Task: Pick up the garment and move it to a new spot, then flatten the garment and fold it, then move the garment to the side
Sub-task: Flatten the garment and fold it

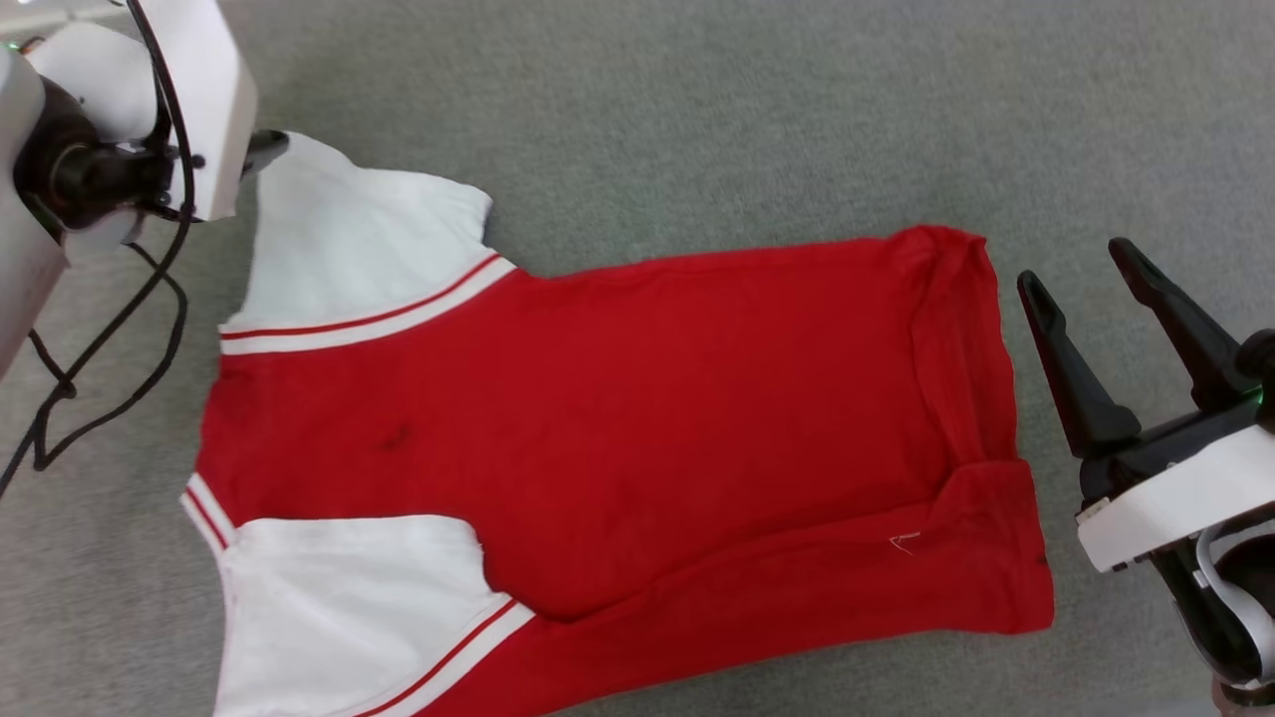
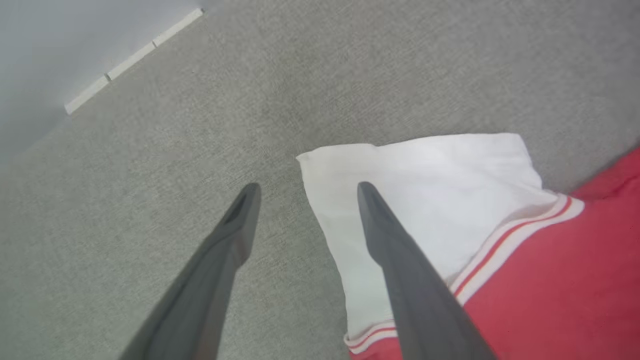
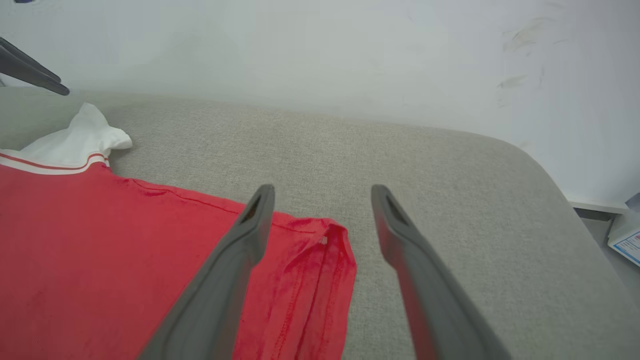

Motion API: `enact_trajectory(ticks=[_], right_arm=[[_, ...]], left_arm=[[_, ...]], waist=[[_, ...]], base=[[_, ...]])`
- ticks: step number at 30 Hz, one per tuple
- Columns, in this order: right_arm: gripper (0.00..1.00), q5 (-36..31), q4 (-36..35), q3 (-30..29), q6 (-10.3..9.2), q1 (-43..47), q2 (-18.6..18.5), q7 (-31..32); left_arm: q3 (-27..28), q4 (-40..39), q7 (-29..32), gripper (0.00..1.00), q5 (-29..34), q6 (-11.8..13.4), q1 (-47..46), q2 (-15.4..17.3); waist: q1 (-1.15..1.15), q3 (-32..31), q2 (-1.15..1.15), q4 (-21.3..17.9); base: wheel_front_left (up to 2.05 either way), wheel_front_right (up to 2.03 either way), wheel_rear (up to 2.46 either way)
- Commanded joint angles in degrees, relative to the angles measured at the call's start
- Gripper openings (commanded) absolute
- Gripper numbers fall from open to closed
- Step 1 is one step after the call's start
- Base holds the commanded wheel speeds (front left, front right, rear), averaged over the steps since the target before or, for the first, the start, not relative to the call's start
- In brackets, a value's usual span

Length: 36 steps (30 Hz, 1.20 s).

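Left hand (image 2: 308,187) and right hand (image 1: 1074,262) open

Cuts off the garment (image 1: 618,438) at the head view's bottom edge, through the lower white sleeve. Hides most of the left claw (image 1: 267,147) behind its white wrist housing (image 1: 199,100), beside the garment's upper sleeve. Covers part of that sleeve with a blurred finger (image 2: 400,260) in the left wrist view. Dark speck (image 1: 396,436) on the garment's red middle: too small to tell. Pale item (image 3: 627,240) well right of the garment, cut by the right wrist view's edge, print unreadable.
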Motion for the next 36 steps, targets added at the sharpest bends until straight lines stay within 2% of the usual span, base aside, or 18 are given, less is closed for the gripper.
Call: enact_trajectory(ticks=[1, 9, 10, 11, 17, 22, 26, 31, 36], right_arm=[[1.0, -0.2, -0.3, 0.2, -0.04, -1.2, 0.6, -0.3], [1.0, -0.8, 1.1, 0.4, -0.04, -2.3, 0.9, -0.9], [1.0, -0.7, 1.3, 0.3, -0.04, -2.4, 0.8, -0.9], [1.0, -0.7, 1.4, 0.1, -0.04, -2.8, 0.8, -0.9], [1.0, -1.1, 1.0, -0.6, -0.03, -4.1, -0.1, -0.2], [1.0, -0.5, 0.4, -0.1, -0.03, -7.9, -4.0, 3.9], [1.0, 3.6, 1.6, 4.5, -0.04, -13.3, -10.9, 14.1], [1.0, 11.9, 6.1, 12.6, -0.04, -22.2, -18.8, 28.8], [1.0, 18.9, 11.7, 20.4, -0.04, -30.0, -22.5, 41.7]], left_arm=[[-0.6, 1.2, 1.3, 1.0, 0.4, 0.0, -0.8, -0.4], [-3.7, 3.8, 6.7, 1.0, -0.4, -1.5, 1.9, -0.5], [-4.0, 3.9, 7.2, 0.68, -0.6, -1.6, 2.2, -0.4], [-4.2, 3.8, 7.3, 0.0, -0.5, -1.6, 2.4, -0.3], [-4.0, 3.6, 4.8, 0.0, -0.3, -2.1, 2.6, -0.4], [-4.2, 1.7, 2.1, 0.0, 0.4, -2.7, 1.7, -0.5], [-5.4, -0.6, 0.4, 0.0, 1.0, -2.9, 2.0, -0.8], [-6.2, -3.7, -1.4, 0.0, 1.4, -3.0, 1.8, -1.0], [-6.9, -6.1, -2.8, 0.0, 1.9, -3.0, 0.7, -1.5]], waist=[[-0.01, 2.9, 0.0, -2.1], [-0.01, 5.2, 0.0, -2.9], [-0.01, 5.2, 0.0, -2.9], [-0.01, 5.2, 0.0, -2.8], [-0.01, 4.1, 0.0, -2.1], [-0.01, 1.9, 0.0, -0.8], [-0.01, 0.3, 0.0, 0.5], [-0.01, -0.4, 0.0, 2.1], [-0.01, 0.1, 0.0, 3.9]], base=[[0.0, 0.0, 0.0], [0.0, 0.0, 0.0], [0.0, 0.0, 0.0], [0.0, 0.0, 0.0], [0.0, 0.0, 0.0], [0.0, 0.0, 0.0], [0.0, 0.0, 0.0], [0.0, 0.0, 0.0], [0.0, 0.0, 0.0]])
